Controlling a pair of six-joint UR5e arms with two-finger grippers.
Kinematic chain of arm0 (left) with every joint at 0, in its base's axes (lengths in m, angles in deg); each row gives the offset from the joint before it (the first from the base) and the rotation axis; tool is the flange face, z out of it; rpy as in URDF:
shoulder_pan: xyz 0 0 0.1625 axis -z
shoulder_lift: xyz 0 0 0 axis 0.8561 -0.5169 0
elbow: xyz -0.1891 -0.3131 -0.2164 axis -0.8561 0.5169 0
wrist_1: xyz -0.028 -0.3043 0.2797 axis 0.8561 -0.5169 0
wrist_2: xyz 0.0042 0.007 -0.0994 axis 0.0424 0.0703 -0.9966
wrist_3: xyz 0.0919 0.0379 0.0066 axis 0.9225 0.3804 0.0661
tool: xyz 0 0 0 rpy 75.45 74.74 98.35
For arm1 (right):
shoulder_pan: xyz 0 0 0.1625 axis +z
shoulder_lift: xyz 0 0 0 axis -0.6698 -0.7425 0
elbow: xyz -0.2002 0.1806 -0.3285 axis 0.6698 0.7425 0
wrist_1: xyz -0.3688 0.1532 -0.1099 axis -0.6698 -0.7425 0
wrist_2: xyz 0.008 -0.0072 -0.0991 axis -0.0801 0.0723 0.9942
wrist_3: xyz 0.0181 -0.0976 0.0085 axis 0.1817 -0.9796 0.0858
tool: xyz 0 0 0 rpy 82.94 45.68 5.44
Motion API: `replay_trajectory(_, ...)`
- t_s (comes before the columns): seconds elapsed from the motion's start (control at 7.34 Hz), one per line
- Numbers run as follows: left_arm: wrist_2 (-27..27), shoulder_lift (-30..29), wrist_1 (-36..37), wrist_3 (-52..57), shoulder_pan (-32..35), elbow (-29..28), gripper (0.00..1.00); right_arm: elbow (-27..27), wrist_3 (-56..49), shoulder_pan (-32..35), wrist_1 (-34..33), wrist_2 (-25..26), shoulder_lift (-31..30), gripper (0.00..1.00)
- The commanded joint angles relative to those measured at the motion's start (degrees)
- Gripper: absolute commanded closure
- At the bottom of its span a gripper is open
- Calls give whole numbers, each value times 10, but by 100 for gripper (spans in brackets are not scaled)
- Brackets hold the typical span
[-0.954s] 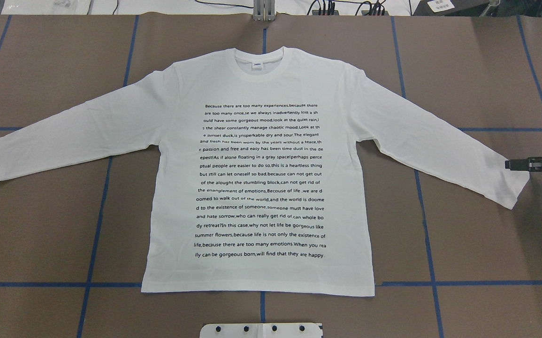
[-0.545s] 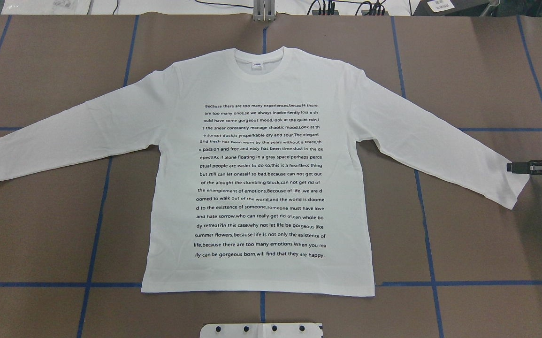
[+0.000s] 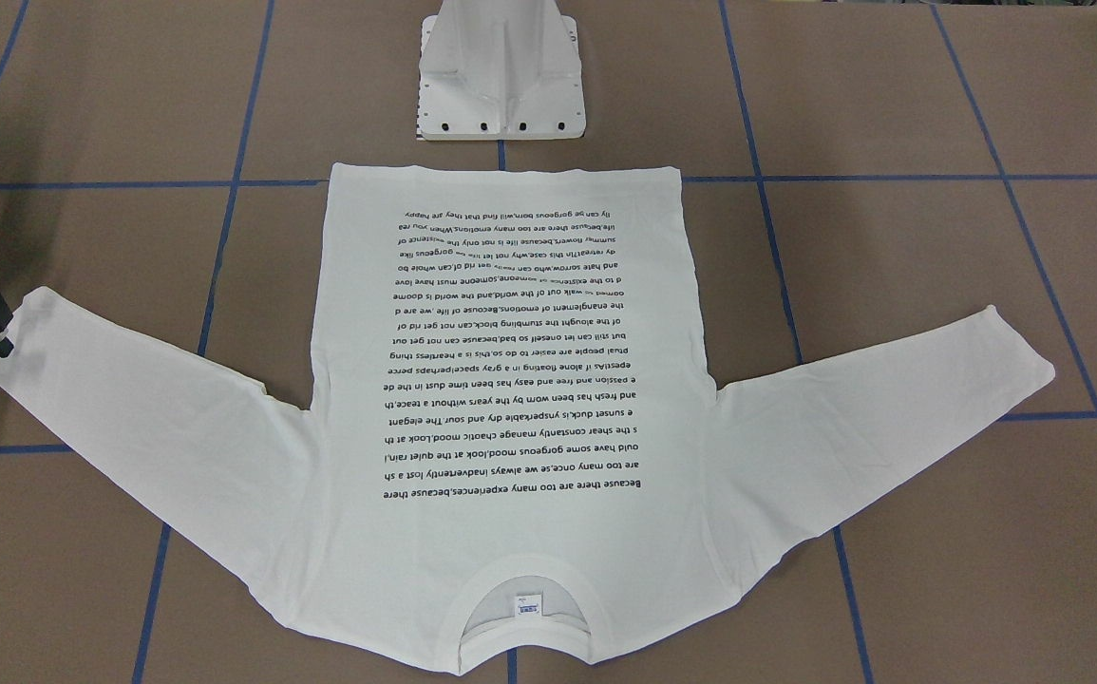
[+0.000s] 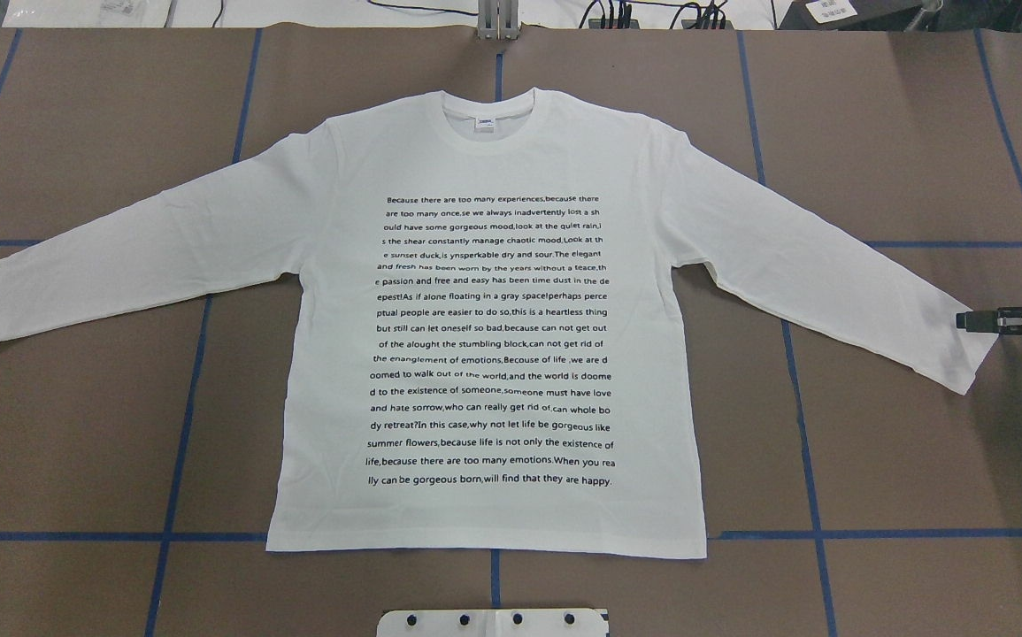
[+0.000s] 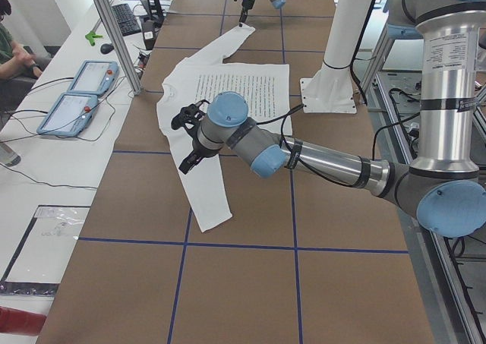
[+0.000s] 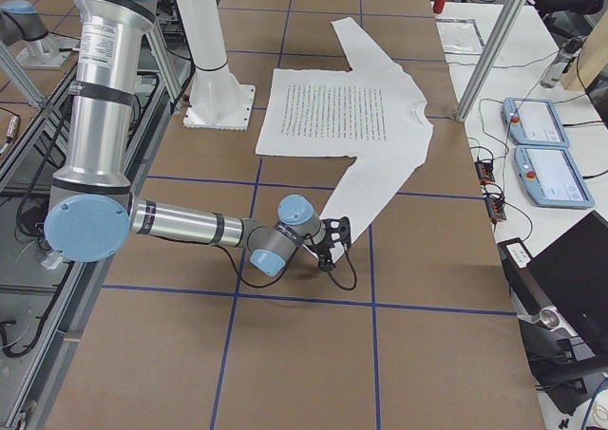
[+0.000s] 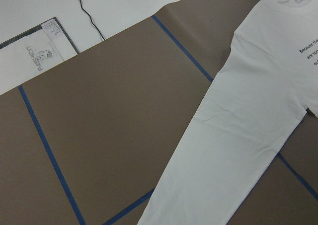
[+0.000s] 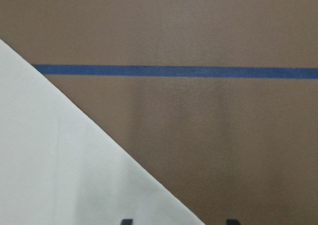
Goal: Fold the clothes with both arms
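White long-sleeved printed T-shirt (image 4: 493, 354) lies collar (image 4: 488, 113) away from white pedestal (image 3: 501, 85) on brown blue-taped tabletop (image 4: 77, 425); right gripper (image 4: 975, 320) gapes at cuff (image 4: 971, 358); left gripper (image 5: 185, 143): above shirt, whether open or closed cannot tell.

Grey-silver arms (image 5: 334, 165), light-blue caps (image 5: 228, 110), black cables (image 5: 291, 121)

1. T-shirt (image 4: 484, 159): white, with many lines of black printed text on the upturned side. Neck label (image 4: 483, 125): white, dark print.
2. Surface (image 4: 77, 133): brown, with blue tape lines (image 4: 181, 425) in a grid.
3. Left arm (image 5: 326, 160) and right arm (image 6: 185, 223): grey-silver, with light-blue joint caps (image 5: 228, 110).
4. Right claw (image 4: 975, 320): black.
5. Pedestal (image 3: 501, 76): white.
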Motion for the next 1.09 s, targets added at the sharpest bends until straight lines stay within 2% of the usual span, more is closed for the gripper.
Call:
replay_trajectory(0.0,0,0,0,1,1,0,0,2,0,-2,0,0,-3,36)
replay_trajectory(0.14,0,0,0,1,0,0,0,2,1,-2,0,0,-4,55)
replay_trajectory(0.27,0,0,1,1,1,0,0,2,0,-1,0,-3,-4,96)
replay_trajectory(0.41,0,0,0,1,0,0,0,-1,0,-1,0,-5,-5,100)
replay_trajectory(0.68,0,2,0,1,1,0,0,-17,0,3,-1,-11,-6,100)
replay_trajectory(0.95,0,3,0,1,1,1,0,-75,0,37,-50,-39,-9,100)
